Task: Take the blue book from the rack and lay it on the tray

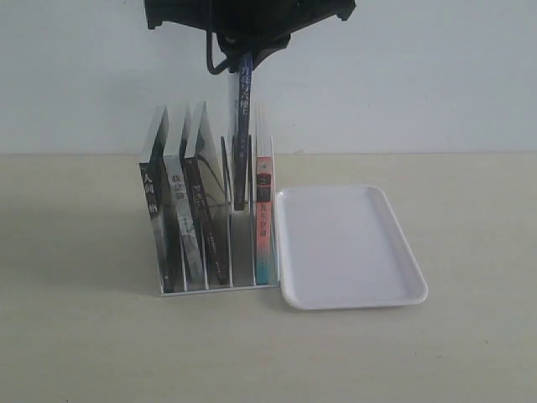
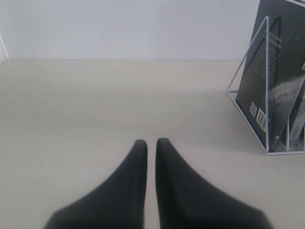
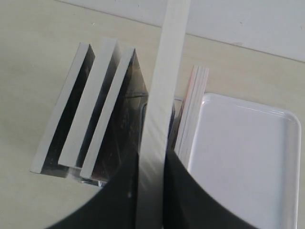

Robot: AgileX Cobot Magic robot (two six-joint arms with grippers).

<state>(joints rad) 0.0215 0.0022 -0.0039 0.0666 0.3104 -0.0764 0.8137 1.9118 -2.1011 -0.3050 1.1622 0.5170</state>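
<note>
One book matters, the blue book (image 1: pixel 242 134); it hangs upright with its long axis vertical and its spine toward the exterior camera; its lower end sits down between two dividers of the rack (image 1: pixel 218 289) while most of its length stands well above its neighbours; my right gripper (image 3: pixel 151 164) pinches it from above, one finger on each cover, with the pale edge of the pages running out between them in the right wrist view; just beside it, on the tray side, stands the pink-and-teal-spined book (image 1: pixel 263 218); beyond that the tray (image 1: pixel 352 243) lies flat and bare on the table (image 1: pixel 84 336), close against the rack, on my right arm's side; so the target lies sideways and below, and flat where the book is vertical; I judge the book must come straight up until its lower end is out of the dividers, then cross over that neighbour and be tipped onto a cover; my left gripper (image 2: pixel 151 143) is the farther one, its fingers pressed almost together on nothing, low over the table beyond the black-spined books (image 1: pixel 180 227).
</note>
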